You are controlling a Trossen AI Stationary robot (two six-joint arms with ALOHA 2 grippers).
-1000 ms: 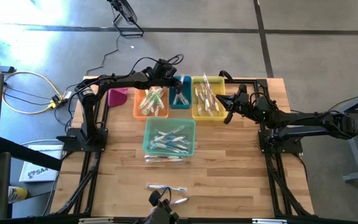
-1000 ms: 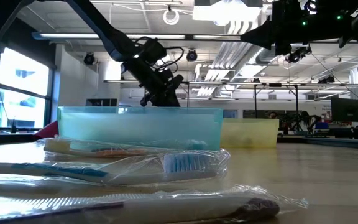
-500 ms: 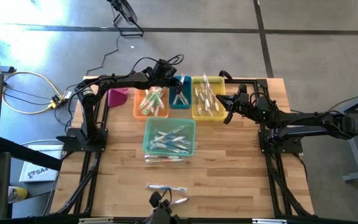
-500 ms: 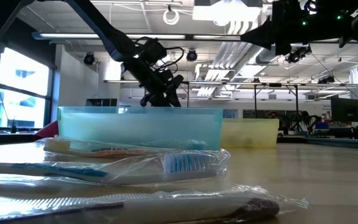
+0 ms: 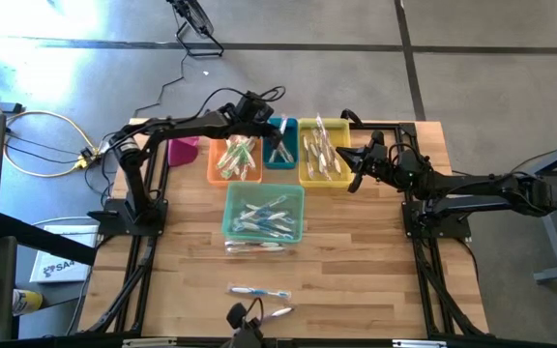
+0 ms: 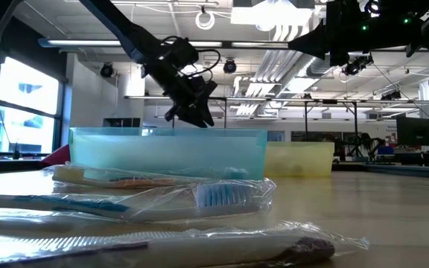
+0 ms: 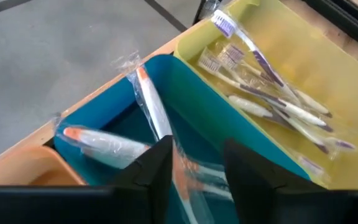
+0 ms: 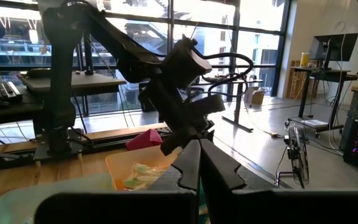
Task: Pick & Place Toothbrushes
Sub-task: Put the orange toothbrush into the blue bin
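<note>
Seen from above, a wooden table (image 5: 356, 251) is set with a row of bins along its far edge: a pink bin (image 5: 183, 149), an orange bin (image 5: 235, 159), a blue bin (image 5: 280, 145) and a yellow bin (image 5: 324, 155), with a teal bin (image 5: 263, 213) nearer the middle. The toothbrushes (image 5: 259, 217) are spread among the orange, blue, yellow and teal bins, most in clear wrappers; a few are left loose on the table just in front of the teal bin and near the front edge (image 5: 259, 292). The left gripper (image 5: 273, 127) is held over the blue bin, its fingers (image 7: 156, 171) parted with a gap between them; a wrapped toothbrush (image 7: 153, 112) is seen lying between them in the wrist view, but whether it is gripped cannot be told. The right gripper (image 5: 350, 155) is parked beside the yellow bin, its fingers (image 8: 188, 165) pressed together with nothing between them. In the low view, wrapped toothbrushes (image 6: 162, 197) are seen lying in the foreground before the teal bin (image 6: 168, 152).
</note>
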